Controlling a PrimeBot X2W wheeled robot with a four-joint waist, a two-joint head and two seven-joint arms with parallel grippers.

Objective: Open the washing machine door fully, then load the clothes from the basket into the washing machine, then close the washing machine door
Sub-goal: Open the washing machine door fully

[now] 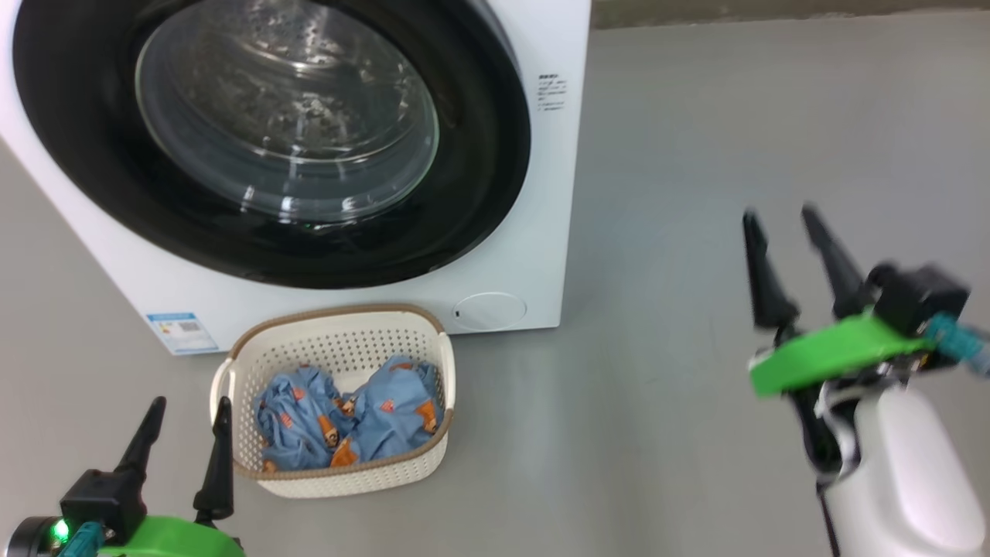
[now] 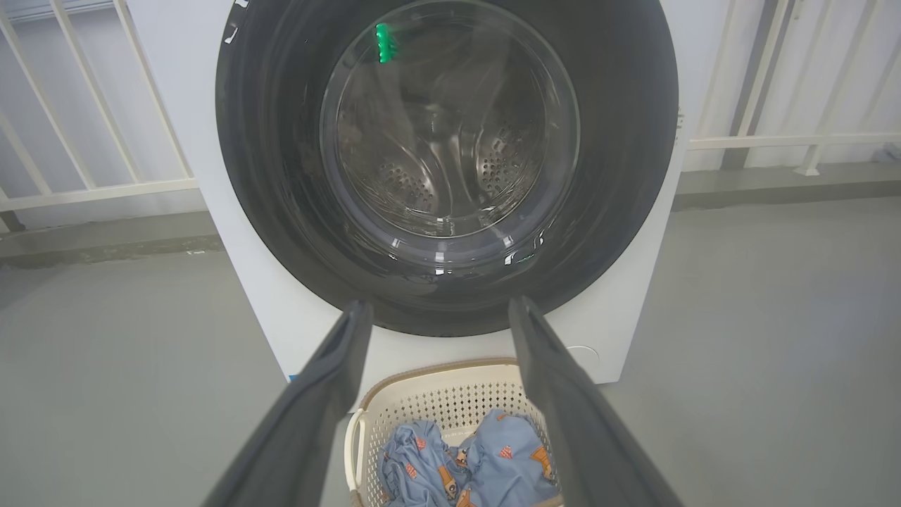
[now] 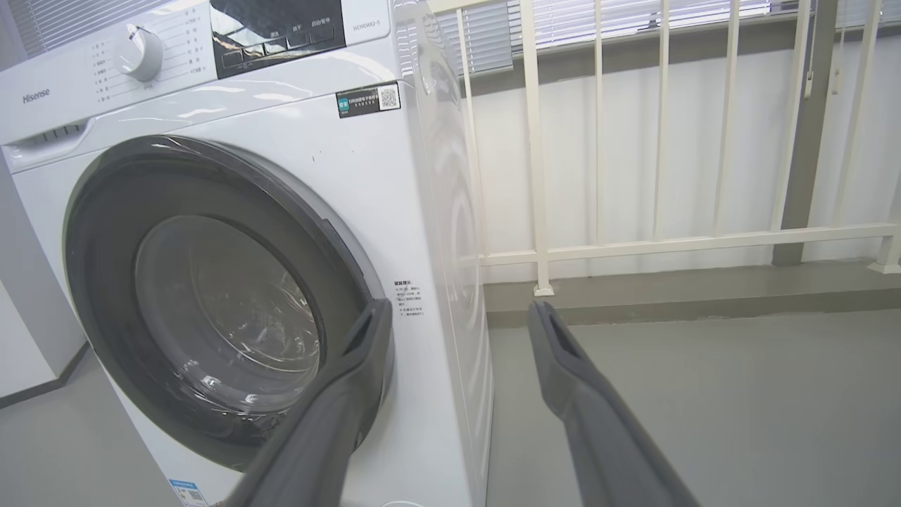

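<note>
At the near left, the left gripper (image 1: 191, 406) points away from the robot, its two dark fingers spread wide apart with nothing between them. Just to its right, the basket (image 1: 340, 312) sits on the grey floor (image 1: 735, 139), and neither finger touches it. The clothes (image 1: 371, 422) lie crumpled inside, light-blue fabric with small orange and brown motifs. They cover the bottom and lie below the brown rim.

At the near right, well apart from the basket, the right gripper (image 1: 779, 215) hangs above bare floor. Its jaws are also fully spread and empty, and its fingers slant up and a little to the left. In its own wrist view they frame the machine's right front edge without touching it.

Directly behind the basket stands the washing machine (image 1: 557, 193), a white box. The basket's far rim is close against its base, but I cannot tell whether the two touch. Low on the machine's front are a small round flap (image 1: 489, 311) at the right and a blue label sticker (image 1: 180, 331) at the left.

The washing machine door (image 1: 479, 155) is shut, lying flush against the front. Its wide black rim surrounds a bulging glass bowl, and the perforated steel drum shows through the glass. Along the top of the machine, a white dial (image 3: 137, 53) sits beside a dark control panel (image 3: 274, 28).

Farthest back, a white railing (image 3: 669, 243) runs along a pale wall on both sides of the machine.
</note>
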